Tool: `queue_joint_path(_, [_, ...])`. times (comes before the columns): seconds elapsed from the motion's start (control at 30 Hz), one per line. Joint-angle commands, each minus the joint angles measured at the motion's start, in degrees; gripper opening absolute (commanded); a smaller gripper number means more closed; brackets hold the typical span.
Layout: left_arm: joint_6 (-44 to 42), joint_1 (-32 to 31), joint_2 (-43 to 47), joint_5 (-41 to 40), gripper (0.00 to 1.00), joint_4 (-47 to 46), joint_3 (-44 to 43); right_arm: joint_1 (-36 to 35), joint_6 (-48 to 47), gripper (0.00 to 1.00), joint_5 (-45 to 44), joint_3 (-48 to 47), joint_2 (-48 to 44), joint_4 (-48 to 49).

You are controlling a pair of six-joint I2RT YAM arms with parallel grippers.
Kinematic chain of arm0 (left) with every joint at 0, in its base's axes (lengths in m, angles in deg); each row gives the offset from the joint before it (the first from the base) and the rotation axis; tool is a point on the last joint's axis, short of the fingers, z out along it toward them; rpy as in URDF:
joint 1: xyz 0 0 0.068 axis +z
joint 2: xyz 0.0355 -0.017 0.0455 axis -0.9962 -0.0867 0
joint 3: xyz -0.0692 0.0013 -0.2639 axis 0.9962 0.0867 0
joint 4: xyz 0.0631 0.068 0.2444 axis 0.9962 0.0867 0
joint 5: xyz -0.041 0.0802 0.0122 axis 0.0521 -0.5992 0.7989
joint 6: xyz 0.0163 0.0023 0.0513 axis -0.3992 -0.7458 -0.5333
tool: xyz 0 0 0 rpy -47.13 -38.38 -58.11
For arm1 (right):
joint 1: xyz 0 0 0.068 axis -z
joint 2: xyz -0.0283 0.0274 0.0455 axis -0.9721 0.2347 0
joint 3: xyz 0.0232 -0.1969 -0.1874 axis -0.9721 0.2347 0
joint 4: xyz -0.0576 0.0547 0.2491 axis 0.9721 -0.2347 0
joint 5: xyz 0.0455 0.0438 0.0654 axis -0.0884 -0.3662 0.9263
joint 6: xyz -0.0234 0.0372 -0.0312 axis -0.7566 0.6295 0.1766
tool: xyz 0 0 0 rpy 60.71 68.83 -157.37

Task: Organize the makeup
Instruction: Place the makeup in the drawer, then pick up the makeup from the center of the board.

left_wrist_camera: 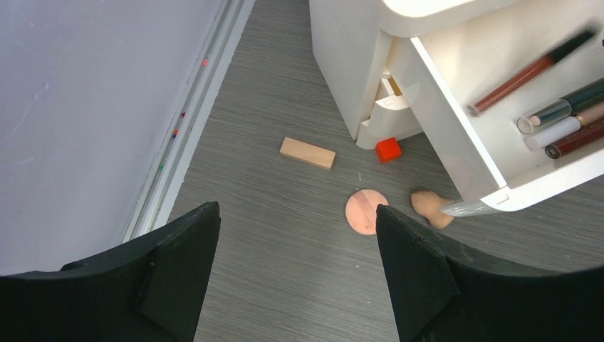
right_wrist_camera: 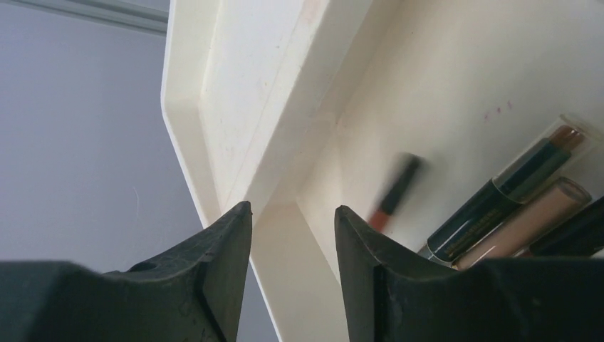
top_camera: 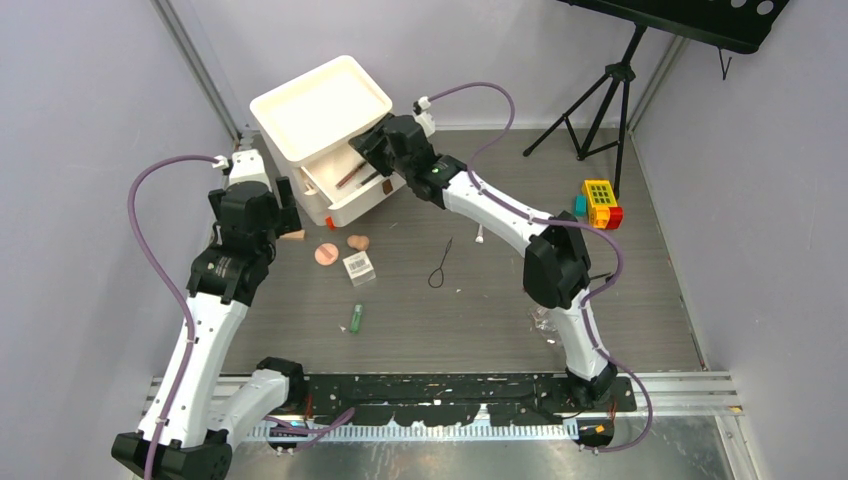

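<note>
The right gripper [right_wrist_camera: 293, 211] hangs over the open drawer [top_camera: 335, 185] of the white plastic organiser [top_camera: 318, 110], fingers parted with nothing between them. A blurred red-and-black pencil [right_wrist_camera: 396, 191] shows inside the drawer, beside dark and beige tubes [right_wrist_camera: 498, 206]. The left gripper [left_wrist_camera: 298, 214] is spread wide and empty above a pink round puff [left_wrist_camera: 366, 211] and a peach sponge [left_wrist_camera: 429, 206] by the drawer front — the clear barcoded box [top_camera: 359, 266] and small green tube [top_camera: 355, 318] lie farther out.

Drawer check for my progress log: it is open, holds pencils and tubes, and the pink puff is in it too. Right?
Not quite. The drawer is open and holds pencils and tubes, but the puff is not in it: it lies on the table outside, near a sponge. The left wrist view shows this.
</note>
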Motion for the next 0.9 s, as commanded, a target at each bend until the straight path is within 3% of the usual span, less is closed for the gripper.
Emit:
queue_joint_path(0.0, [0.82, 0.38, -0.03, 0.49, 0.82, -1.67, 0.13, -0.3, -1.74, 0.54, -2.37, 1.16, -3.07, 6.03])
queue_joint_path(0.23, [0.82, 0.39, 0.01, 0.25, 0.82, -1.69, 0.13, -0.25, -10.12, 0.52, -5.79, 4.15, -9.72, 4.38])
queue_joint_path(0.43, [0.99, 0.37, -0.45, 0.72, 0.82, -1.52, -0.03, 0.09, -25.01, 0.5, -18.49, 19.75, -27.6, 1.03])
queue_joint_path(0.53, [1.0, 0.44, -0.42, 0.66, 0.82, -1.44, -0.07, 2.45, -26.53, 0.5, -27.08, 29.91, -36.95, -4.73])
queue_joint_path(0.67, [1.0, 0.47, -0.51, 0.67, 0.82, -1.39, -0.08, 12.83, -21.73, 0.5, -24.16, 42.26, -48.29, -13.15])
queue_joint_path(0.87, [1.09, 0.47, -0.88, 1.19, 0.81, -1.32, -0.14, 23.04, -20.01, 0.47, -17.88, 52.66, -52.92, -23.3])
